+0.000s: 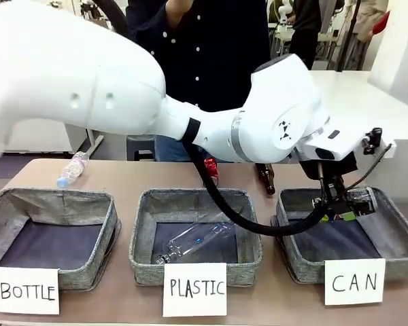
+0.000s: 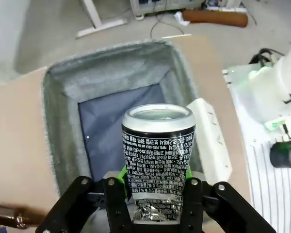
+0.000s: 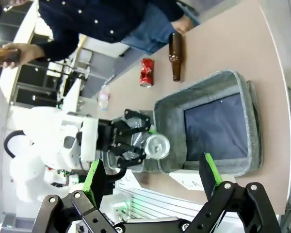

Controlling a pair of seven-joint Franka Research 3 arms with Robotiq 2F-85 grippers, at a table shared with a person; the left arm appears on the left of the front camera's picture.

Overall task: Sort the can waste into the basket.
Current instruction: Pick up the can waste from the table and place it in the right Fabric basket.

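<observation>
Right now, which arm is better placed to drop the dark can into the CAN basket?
Left. The left gripper holds the dark can above the CAN basket; the right gripper is open and empty.

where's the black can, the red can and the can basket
black can [image 2: 157,145], left wrist view, printed side wall
red can [image 3: 146,72], right wrist view, dented body
can basket [image 1: 296,266], front view, front wall

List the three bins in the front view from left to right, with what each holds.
BOTTLE bin, nothing seen inside → PLASTIC bin, with a clear plastic bottle → CAN bin, with the left gripper holding the dark can over it.
</observation>
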